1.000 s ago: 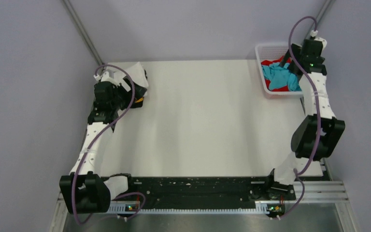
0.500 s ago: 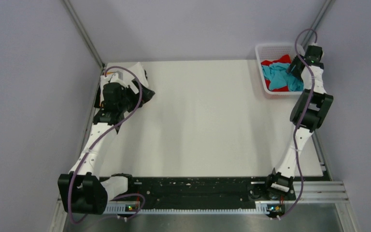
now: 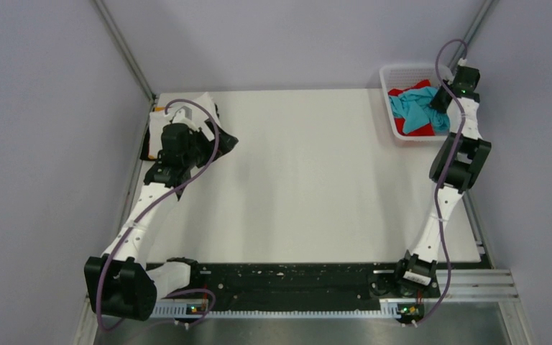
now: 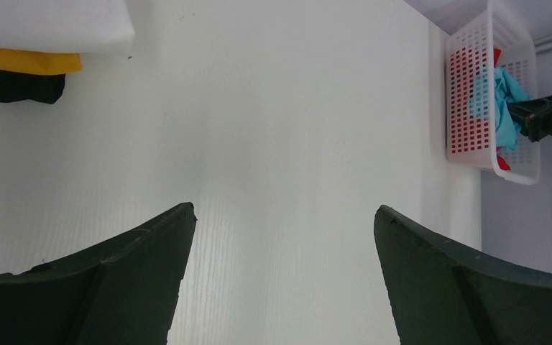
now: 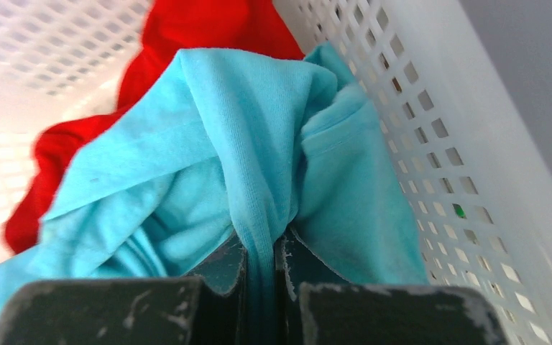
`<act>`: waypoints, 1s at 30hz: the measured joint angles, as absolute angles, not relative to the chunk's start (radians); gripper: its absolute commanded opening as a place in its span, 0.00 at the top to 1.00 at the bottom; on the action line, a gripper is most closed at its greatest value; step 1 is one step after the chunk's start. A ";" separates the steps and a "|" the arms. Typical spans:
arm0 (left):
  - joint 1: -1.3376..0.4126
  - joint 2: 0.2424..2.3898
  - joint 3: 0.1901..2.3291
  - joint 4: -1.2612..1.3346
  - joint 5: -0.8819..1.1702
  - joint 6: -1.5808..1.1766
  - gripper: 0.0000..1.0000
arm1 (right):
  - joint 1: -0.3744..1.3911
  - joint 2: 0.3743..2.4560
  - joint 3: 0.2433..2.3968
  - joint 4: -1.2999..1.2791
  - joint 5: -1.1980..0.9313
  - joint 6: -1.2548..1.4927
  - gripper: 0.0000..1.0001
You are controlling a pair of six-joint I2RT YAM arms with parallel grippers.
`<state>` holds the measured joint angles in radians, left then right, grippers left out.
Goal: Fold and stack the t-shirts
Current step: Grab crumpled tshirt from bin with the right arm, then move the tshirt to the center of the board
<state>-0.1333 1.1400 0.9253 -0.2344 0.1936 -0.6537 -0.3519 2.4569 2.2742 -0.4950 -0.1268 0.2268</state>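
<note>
Where its dark fingers meet, the right gripper (image 5: 260, 248) pinches a fold of the crumpled turquoise-blue cloth t-shirt (image 5: 223, 144). This lies over the red cloth t-shirt (image 5: 201, 29) in the white plastic mesh basket (image 5: 438, 144). The left gripper (image 4: 284, 210) hangs with jaws spread wide above the white table (image 4: 280, 108). Beyond it, the white t-shirt (image 4: 43, 21), yellow-orange t-shirt (image 4: 21, 61) and black t-shirt (image 4: 14, 83) lie layered.

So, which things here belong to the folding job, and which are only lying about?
Job: turquoise shirt, pinched by the right gripper; red shirt; stacked white shirt, yellow-orange shirt, black shirt.
Not the job: mesh basket, table.
</note>
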 measured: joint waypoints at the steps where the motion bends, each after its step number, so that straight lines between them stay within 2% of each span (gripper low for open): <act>1: -0.134 1.137 0.925 -0.234 0.194 -0.652 0.01 | -0.352 2.437 2.274 -0.496 -0.137 0.227 1.00; 7: -0.134 1.114 0.925 -0.236 0.193 -0.633 0.01 | -0.316 2.191 2.270 -0.478 -0.183 0.210 1.00; 13: -0.134 1.103 0.925 -0.249 0.185 -0.603 0.01 | -0.168 1.929 2.274 -0.383 -0.218 0.185 1.00; 30: -0.134 0.899 0.918 -0.371 -0.044 -0.555 0.01 | 0.375 1.868 2.275 -0.352 -0.521 0.270 1.00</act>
